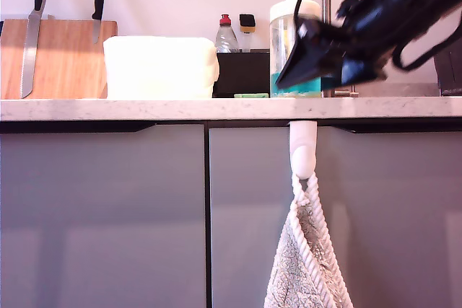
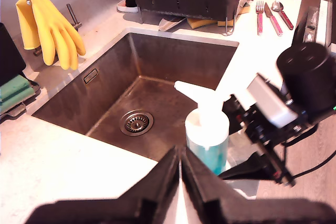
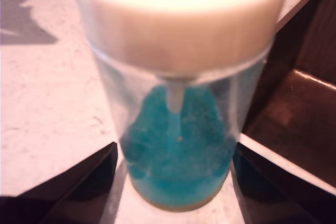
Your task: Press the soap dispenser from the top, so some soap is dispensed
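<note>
Dark fingers of my second gripper stand wide apart, 1 on each side of the soap dispenser, low on its clear wall. They sit just beside the plastic. I cannot tell whether they press on it.

In the exterior view the dispenser stands upright on the counter, right of centre in the frame. My second gripper reaches in from the upper right and crosses in front of its lower half. The first wrist view shows it at the edge of the sink.

My first gripper has its 2 fingers closed together and holds nothing. It hovers above and to one side of the pump top, apart from it.

The soap fills only the lower part, so I judge the bottle light and easy to tip. Its wall looks smooth and likely slippery, stiff enough to brace but not to squeeze hard. The best hold is low, at the level of the liquid. The white pump top is the part that gives, and it should take a straight push on its flat crown, not on the spout.
</note>
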